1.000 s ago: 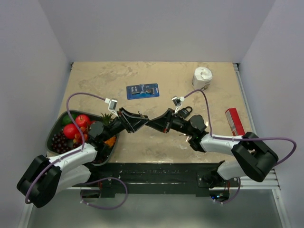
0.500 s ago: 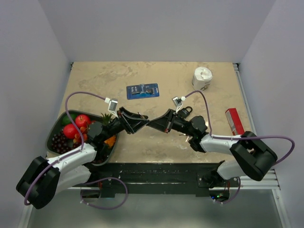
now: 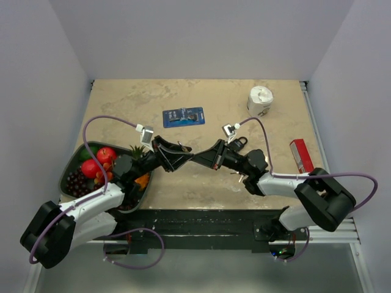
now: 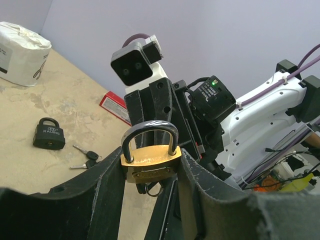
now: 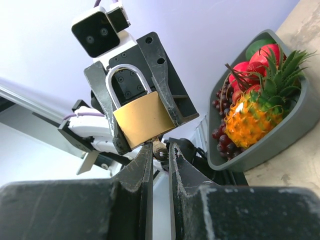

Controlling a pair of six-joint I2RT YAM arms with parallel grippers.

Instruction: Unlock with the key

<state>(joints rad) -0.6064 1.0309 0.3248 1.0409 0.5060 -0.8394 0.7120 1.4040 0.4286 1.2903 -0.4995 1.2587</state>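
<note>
Above table, left hand (clamping brass padlock) nudged slightly right.

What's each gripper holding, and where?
Left gripper: brass padlock, jaws on its body's sides. Right gripper: small key under the padlock, jaws on its head.

Padlock on table, keys — just beside

Bright, even light falls from overhead, and the mottled beige tabletop carries only faint, soft shadows beneath the arms. In the left wrist view a white glare streak crosses the steel shackle of the small brass padlock. In both wrist views the near black fingers look dark and slightly soft.
</note>
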